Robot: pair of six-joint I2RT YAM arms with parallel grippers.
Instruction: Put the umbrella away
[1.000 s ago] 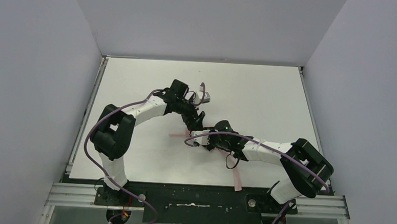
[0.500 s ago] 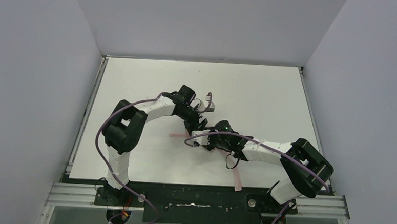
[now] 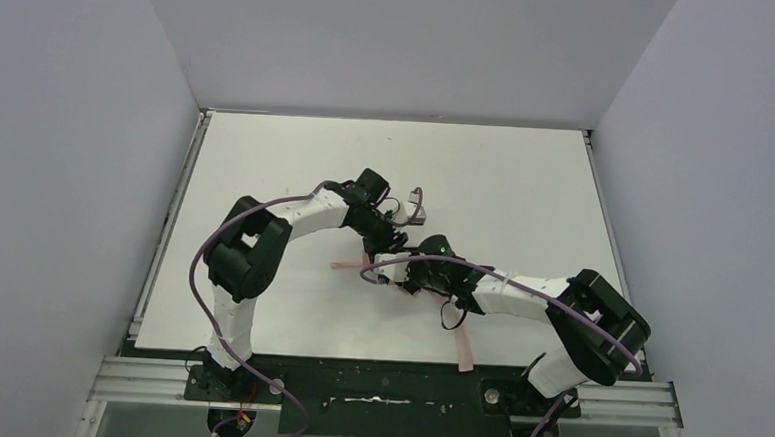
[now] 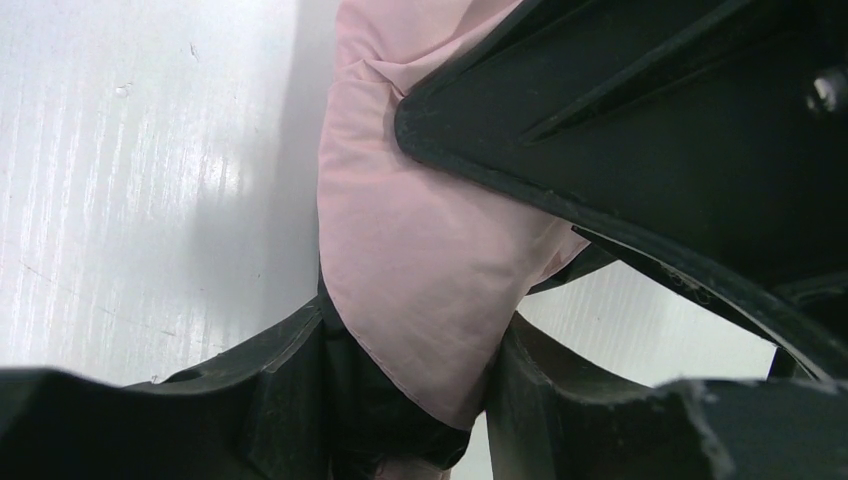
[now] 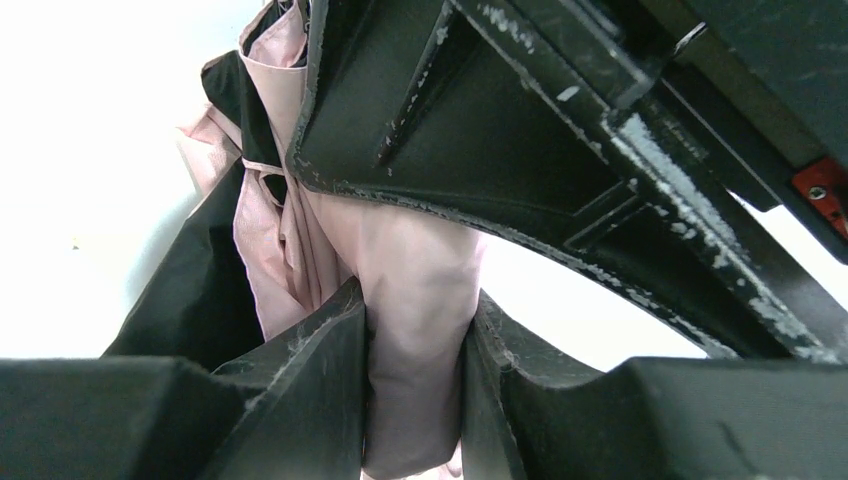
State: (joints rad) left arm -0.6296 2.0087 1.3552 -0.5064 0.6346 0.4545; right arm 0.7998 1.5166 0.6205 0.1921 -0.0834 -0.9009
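The pale pink umbrella lies mid-table, mostly hidden under both arms. A pink strip of it trails toward the front edge. My left gripper is shut on a fold of the umbrella's fabric, which fills the gap between its fingers. My right gripper sits right beside it and is shut on a bunched pink fold between its fingers. In the right wrist view the left gripper's black body looms close above. The shaft is hidden.
The white table is walled by grey panels on three sides. The black base rail runs along the near edge. Purple cables loop along both arms.
The left arm's elbow has swung right and its wrist has turned, bringing the left gripper a little closer to the right one. The right arm has held still.
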